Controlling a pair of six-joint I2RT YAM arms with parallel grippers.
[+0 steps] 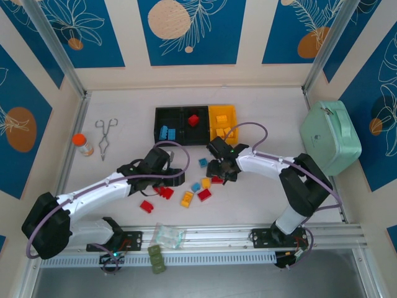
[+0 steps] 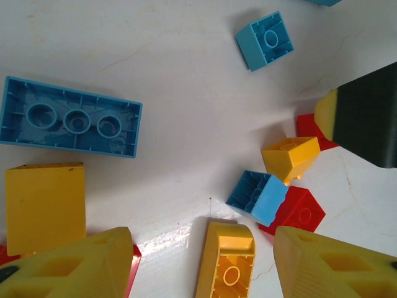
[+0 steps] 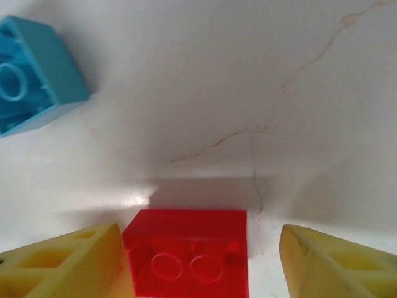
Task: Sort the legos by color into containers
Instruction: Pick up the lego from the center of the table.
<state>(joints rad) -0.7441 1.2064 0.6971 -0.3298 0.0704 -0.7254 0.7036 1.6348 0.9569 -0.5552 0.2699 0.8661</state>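
table (image 1: 124, 105): white, faintly cracked | far centre: row of three joined containers (image 1: 182, 110), two black, one yellow | middle: loose legos (image 1: 187, 198), red, blue, yellow, scattered | left: metal tongs (image 1: 106, 138) near orange-capped bottle (image 1: 82, 144) | right: mint-green case (image 1: 332, 136) | near edge: clear bag (image 1: 169, 236)

Red, light-blue and yellow legos (image 1: 187, 198); black and yellow containers (image 1: 180, 109).

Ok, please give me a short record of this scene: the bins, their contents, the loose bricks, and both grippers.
containers: three joined, two black, one yellow
contents: blue bricks left, single red brick middle, yellow bricks right
loose legos: red, blue, yellow, on the table
left gripper: open, nothing between the jaws
right gripper: open, red lego between the jaws
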